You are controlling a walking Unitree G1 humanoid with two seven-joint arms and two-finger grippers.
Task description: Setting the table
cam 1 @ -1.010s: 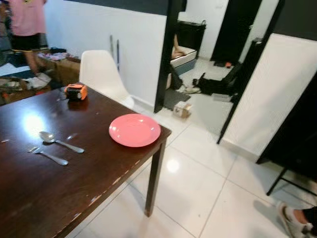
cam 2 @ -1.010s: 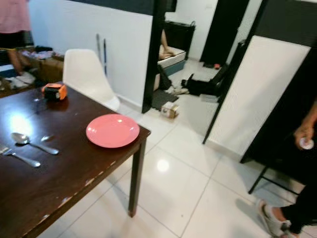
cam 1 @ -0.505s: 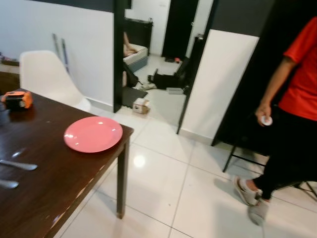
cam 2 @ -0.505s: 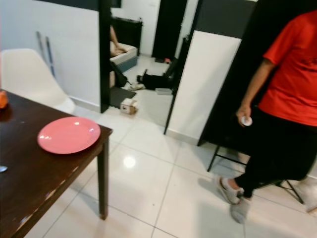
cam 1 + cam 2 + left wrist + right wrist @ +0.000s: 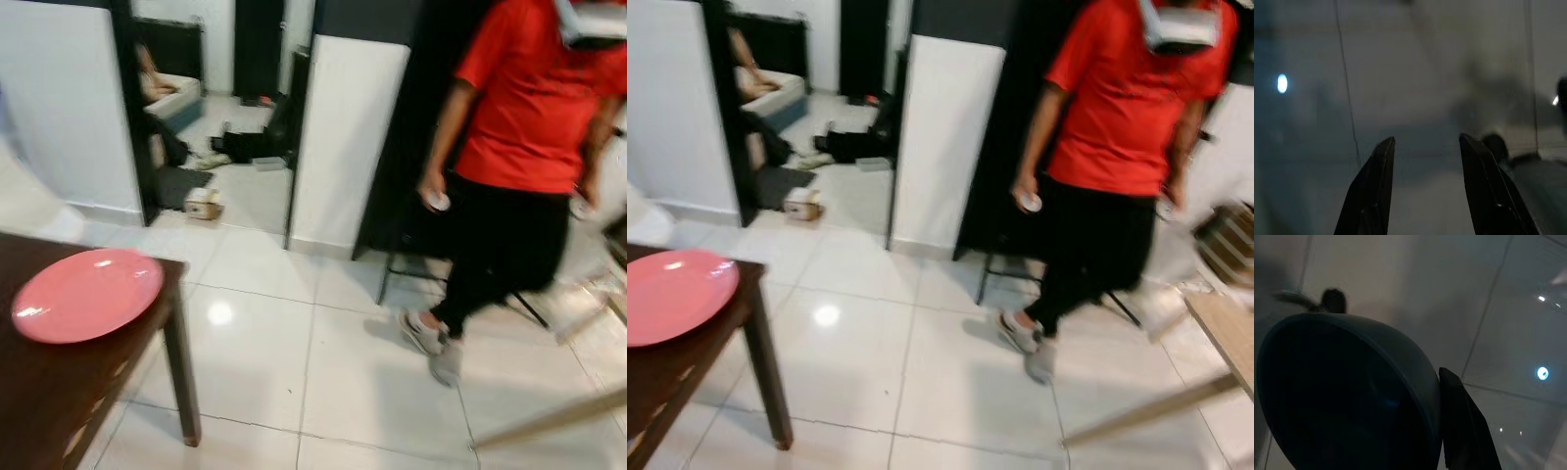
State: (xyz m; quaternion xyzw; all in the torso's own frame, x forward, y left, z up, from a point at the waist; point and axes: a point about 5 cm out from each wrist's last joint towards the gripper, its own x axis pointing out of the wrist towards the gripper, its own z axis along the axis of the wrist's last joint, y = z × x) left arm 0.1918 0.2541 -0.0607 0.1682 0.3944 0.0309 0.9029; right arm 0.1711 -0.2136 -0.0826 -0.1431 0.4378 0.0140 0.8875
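White glossy floor tiles run back to a dark doorway and white wall panels, the whole scene smeared by blur. At the near left, the corner of a dark wooden table carries a pink plate, set close to the table's edge and cut off on one side in the right eye view. A person in a red shirt and black trousers stands on the tiles, a small white object in one hand.

The right gripper grips a dark blue bowl, one black finger pressed against its outer wall, the other hidden behind it. The left gripper hangs with fingers parted, holding nothing, over dim floor.
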